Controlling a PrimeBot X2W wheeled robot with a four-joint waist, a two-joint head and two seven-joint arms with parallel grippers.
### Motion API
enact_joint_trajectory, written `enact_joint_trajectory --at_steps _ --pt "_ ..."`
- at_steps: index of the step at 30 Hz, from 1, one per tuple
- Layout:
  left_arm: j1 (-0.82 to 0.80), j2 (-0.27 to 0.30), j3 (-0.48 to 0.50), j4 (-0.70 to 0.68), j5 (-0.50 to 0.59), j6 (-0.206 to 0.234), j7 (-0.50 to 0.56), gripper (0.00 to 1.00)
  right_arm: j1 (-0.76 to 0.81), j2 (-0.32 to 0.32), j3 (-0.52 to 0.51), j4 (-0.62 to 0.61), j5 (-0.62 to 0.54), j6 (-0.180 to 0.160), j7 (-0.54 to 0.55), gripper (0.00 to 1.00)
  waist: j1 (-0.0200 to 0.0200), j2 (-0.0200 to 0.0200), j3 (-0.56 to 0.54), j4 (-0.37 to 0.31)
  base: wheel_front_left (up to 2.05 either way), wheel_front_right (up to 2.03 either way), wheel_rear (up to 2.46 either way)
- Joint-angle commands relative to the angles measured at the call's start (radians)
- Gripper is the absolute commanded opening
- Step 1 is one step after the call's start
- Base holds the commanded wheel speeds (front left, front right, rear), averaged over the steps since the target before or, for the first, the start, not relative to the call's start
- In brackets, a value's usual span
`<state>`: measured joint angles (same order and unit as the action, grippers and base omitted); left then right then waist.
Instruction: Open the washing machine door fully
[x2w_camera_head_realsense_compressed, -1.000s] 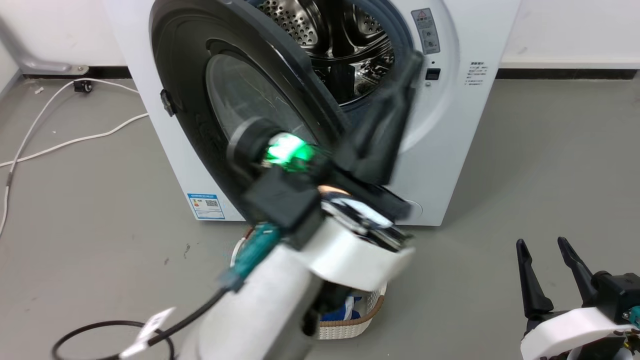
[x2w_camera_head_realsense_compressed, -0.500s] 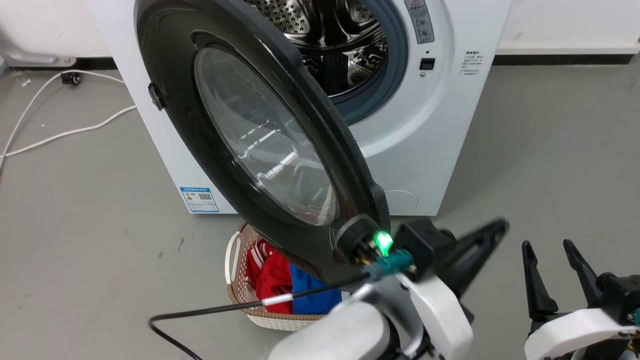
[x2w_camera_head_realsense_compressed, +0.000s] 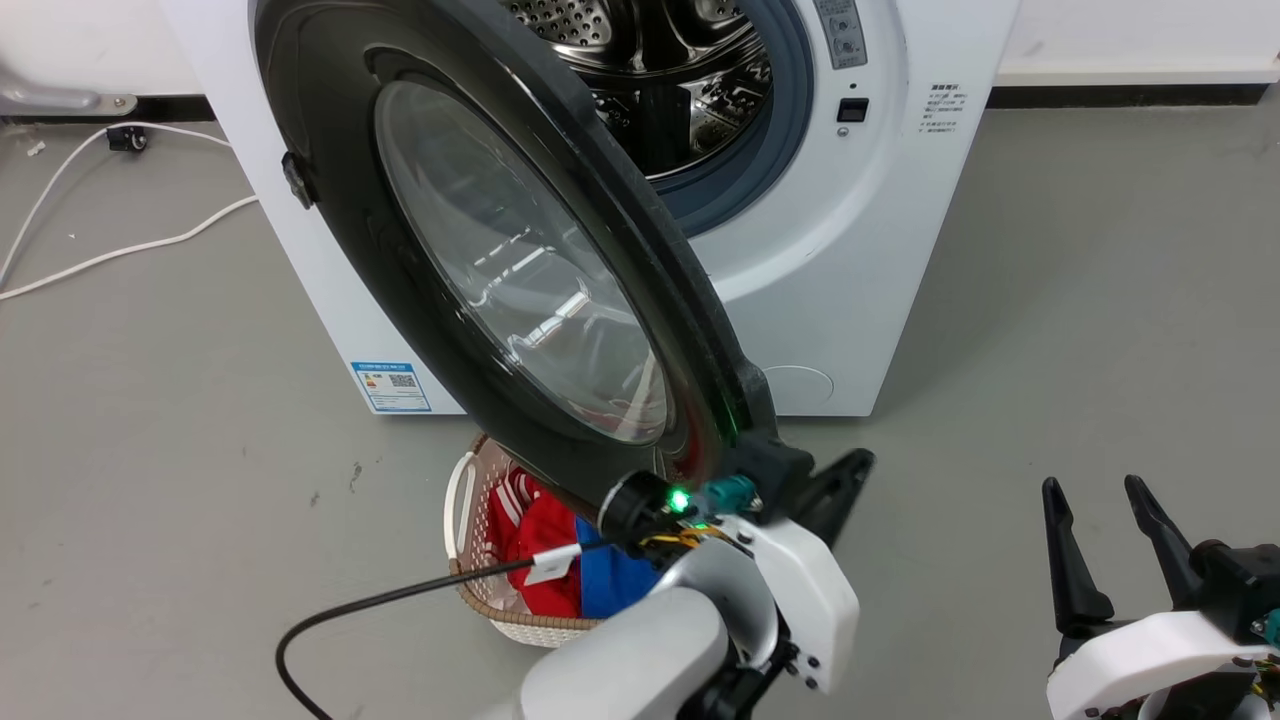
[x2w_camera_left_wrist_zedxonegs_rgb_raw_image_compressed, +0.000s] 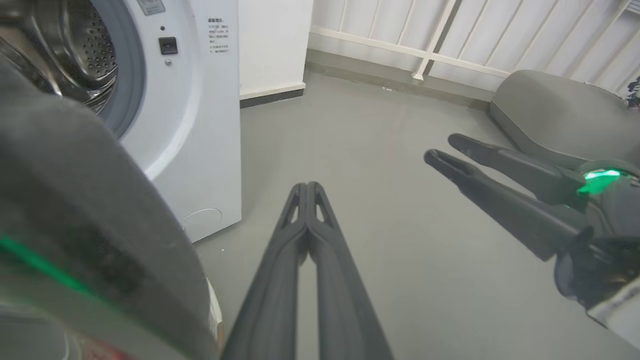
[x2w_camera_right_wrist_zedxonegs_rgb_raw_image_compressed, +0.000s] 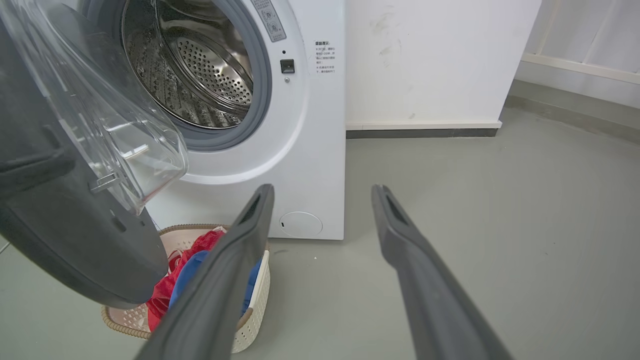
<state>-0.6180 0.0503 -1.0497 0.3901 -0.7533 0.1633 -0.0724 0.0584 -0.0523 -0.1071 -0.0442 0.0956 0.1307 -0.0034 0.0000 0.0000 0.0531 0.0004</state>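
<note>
Position has shifted: the left pincer (x2w_camera_left_wrist_zedxonegs_rgb_raw_image_compressed: 306, 187), fingers together and empty, now sits beside the washing machine door (x2w_camera_head_realsense_compressed: 500, 260) at its lower edge instead of across its front. Another push seems needed.

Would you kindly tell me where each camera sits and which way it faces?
Head view: on the head, facing down at the washing machine door; left gripper and right gripper show.
Left wrist view: on that wrist, facing the floor past the door; own shut fingers.
Right wrist view: facing the washing machine; own open fingers.
Shared: all show the door.
</note>
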Motion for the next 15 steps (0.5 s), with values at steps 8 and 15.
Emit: enact_joint_trajectory --at_steps 8,15 --pt "-0.055 0.001 0.028 0.083 -0.06 0.04 -0.068 0.0 -0.011 0.003 -0.003 0.003 0.012 0.0 0.005 1.0 0.0 0.0 0.003 0.006 0.0 0.0 0.0" --pt "-0.052 0.006 0.014 0.117 -0.083 0.053 -0.093 0.0 0.001 0.003 -0.008 0.006 0.02 0.0 0.01 1.0 0.0 0.0 -0.008 0.016 0.0 0.0 0.0"
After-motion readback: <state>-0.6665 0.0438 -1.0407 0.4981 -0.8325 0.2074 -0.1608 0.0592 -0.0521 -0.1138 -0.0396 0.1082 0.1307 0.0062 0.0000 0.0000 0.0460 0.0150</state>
